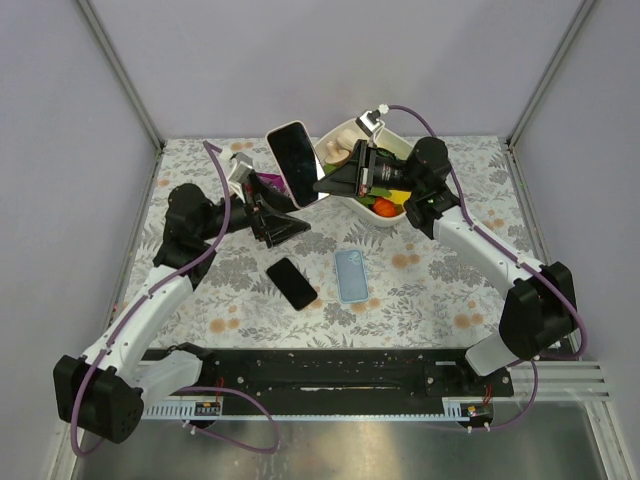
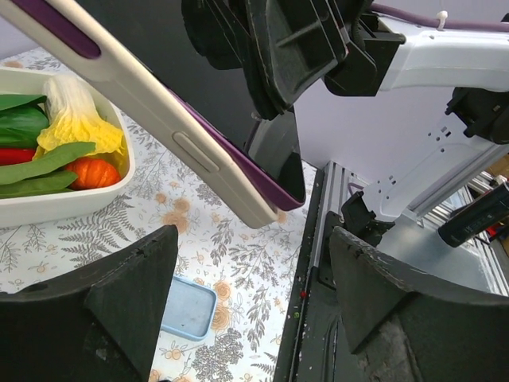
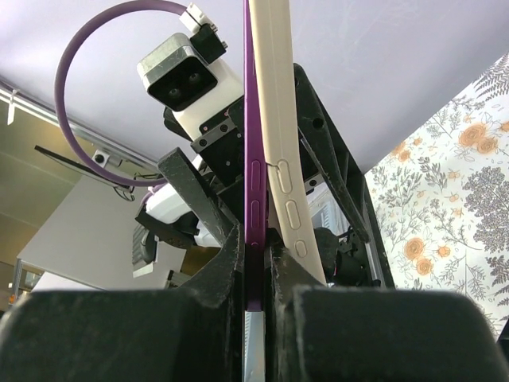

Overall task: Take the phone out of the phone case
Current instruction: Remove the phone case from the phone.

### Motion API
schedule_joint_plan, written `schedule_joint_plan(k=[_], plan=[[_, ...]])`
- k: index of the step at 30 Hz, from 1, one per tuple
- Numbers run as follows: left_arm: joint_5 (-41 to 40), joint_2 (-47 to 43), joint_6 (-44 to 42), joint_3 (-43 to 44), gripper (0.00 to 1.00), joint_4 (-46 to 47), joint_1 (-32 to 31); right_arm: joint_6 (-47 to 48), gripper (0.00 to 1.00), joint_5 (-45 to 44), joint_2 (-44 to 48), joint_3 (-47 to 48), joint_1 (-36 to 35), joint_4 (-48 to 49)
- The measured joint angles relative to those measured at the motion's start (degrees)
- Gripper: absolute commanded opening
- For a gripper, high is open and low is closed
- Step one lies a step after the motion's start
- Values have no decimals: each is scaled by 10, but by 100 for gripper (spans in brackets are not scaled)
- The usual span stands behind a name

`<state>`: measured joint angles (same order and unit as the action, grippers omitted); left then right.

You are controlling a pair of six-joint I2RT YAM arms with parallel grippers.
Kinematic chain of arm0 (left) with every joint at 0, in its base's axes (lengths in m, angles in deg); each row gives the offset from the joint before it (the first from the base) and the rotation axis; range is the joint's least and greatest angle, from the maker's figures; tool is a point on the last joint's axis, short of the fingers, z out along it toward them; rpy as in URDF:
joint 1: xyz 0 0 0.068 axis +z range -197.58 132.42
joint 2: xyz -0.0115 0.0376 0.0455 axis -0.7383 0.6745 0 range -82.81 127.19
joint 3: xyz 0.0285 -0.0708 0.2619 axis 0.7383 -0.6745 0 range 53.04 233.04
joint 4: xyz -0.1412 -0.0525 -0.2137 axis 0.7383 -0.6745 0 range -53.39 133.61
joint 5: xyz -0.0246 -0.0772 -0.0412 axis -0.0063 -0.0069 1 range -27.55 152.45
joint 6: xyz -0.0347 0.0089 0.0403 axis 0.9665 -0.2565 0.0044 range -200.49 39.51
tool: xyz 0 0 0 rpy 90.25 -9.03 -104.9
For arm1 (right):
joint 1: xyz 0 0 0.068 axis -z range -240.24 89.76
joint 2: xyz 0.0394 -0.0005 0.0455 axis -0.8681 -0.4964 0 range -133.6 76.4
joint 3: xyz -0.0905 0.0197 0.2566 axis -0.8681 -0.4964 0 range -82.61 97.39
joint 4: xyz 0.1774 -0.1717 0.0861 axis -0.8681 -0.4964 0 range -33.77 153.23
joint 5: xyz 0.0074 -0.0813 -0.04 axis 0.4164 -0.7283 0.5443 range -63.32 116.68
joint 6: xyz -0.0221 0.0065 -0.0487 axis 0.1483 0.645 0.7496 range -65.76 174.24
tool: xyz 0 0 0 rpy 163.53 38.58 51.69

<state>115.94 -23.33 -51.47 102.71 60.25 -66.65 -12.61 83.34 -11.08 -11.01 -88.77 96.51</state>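
Right hand clamps phone edge; case edge splayed beside; left hand open.

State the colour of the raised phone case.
The phone case is cream, clearest in the left wrist view.

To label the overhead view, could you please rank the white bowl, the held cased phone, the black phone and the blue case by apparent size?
1. white bowl, though partly hidden
2. held cased phone, raised nearer the camera, so unsure
3. black phone and blue case: about alike
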Motion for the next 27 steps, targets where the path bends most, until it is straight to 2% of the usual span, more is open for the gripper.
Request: schedule_joint_plan(k=[8,14,19,27], plan=[[-23,7,-1,10,78,-12,0,-1,0,1,0,-8,0,12],[-48,13,-12,29,73,-44,0,-8,0,6,0,-13,1,24],[-69,16,-26,37,61,-66,-1,-15,0,5,0,-16,2,40],[-78,30,-31,40,52,-78,-1,-22,0,-2,0,-26,5,61]])
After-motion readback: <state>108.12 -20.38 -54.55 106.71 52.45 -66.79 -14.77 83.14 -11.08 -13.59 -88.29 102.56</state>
